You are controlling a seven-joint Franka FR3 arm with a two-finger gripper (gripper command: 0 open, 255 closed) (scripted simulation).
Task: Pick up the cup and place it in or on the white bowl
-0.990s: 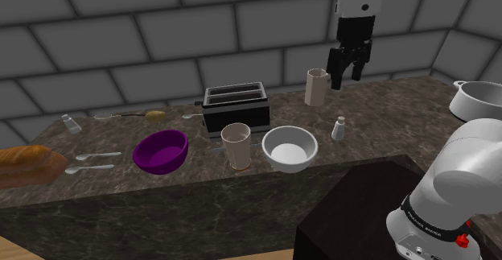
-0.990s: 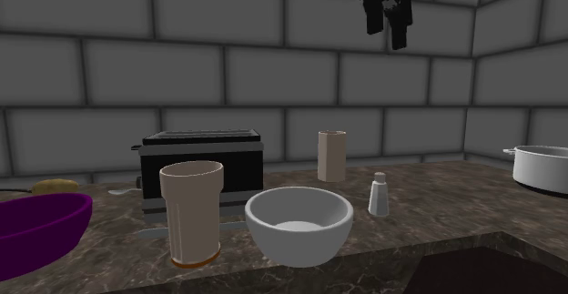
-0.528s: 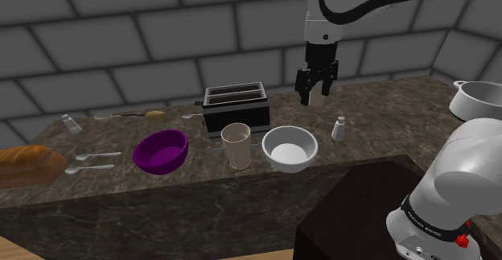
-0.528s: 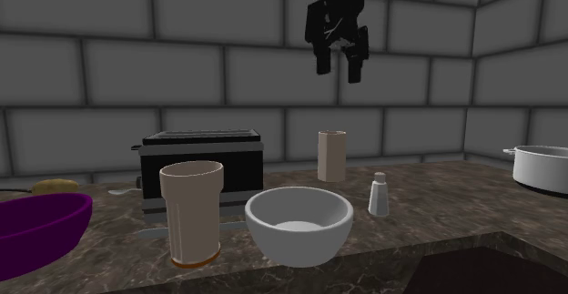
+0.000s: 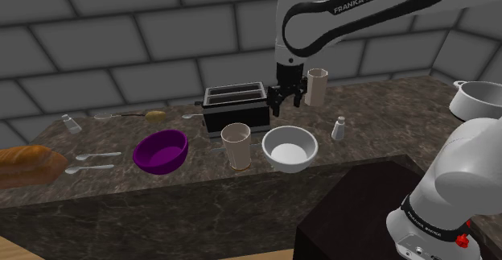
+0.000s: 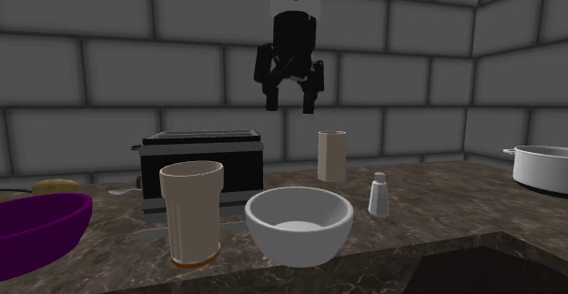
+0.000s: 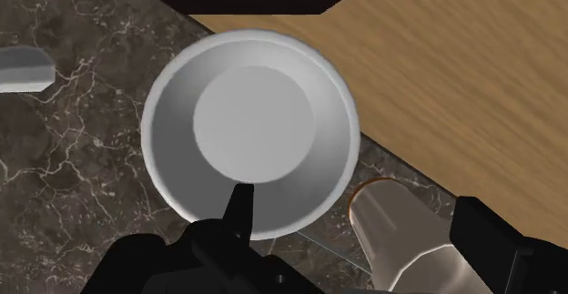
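The arm's two black fingers [image 6: 270,97] are open, with a wide gap between them, and they hold nothing. They hang in the air, well above the counter [image 5: 372,125]. In the second exterior view they are up over the white bowl. The tan cup [image 5: 236,145] stands upright on the counter, just beside the white bowl [image 5: 290,163] and in front of the toaster. It has an orange ring around its bottom. In the wrist view the white bowl [image 7: 171,147] sits below the fingers [image 7: 238,214], with the tan cup [image 7: 400,239] next to it, and the fingers do not touch either one. A second cup [image 5: 317,87] stands farther back, near the wall. A small shaker [image 5: 339,128] is near the white bowl on the shoulder view's right. A purple bowl [image 5: 161,151] sits on the tan cup's other side. A grey pot [image 5: 479,100] is far over on the shoulder view's right.
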